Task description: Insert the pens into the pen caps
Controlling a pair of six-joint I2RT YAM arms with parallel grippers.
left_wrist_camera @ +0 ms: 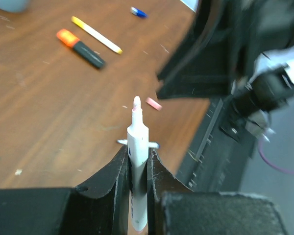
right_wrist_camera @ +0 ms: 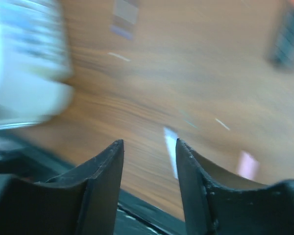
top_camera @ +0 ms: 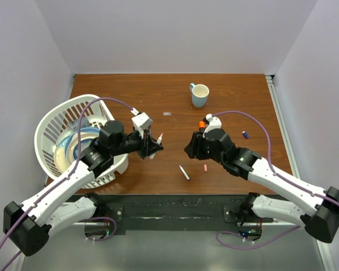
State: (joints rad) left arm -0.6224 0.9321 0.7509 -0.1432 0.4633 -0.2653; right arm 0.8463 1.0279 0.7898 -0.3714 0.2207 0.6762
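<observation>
My left gripper point(top_camera: 152, 145) is shut on a white pen point(left_wrist_camera: 137, 142) with a pinkish tip, held above the table; the pen stands out between the fingers point(left_wrist_camera: 118, 169). My right gripper point(top_camera: 190, 148) is open and empty, facing the left one. In the blurred right wrist view the grey pen point(right_wrist_camera: 170, 149) lies on the table below the right gripper point(right_wrist_camera: 149, 142). That grey pen point(top_camera: 184, 173) lies near the front edge. A pink cap point(top_camera: 205, 167) lies beside it. A blue cap point(top_camera: 246, 134) lies at the right. A black highlighter with orange end point(left_wrist_camera: 81, 48) and a white pen with yellow ends point(left_wrist_camera: 96, 34) lie further back.
A white basket point(top_camera: 48, 121) holding plates stands at the left, beside my left arm. A pale blue mug point(top_camera: 199, 95) stands at the back centre. A small label point(top_camera: 167, 114) lies mid-table. The table's front edge and black mounting rail point(top_camera: 175, 209) are close below both grippers.
</observation>
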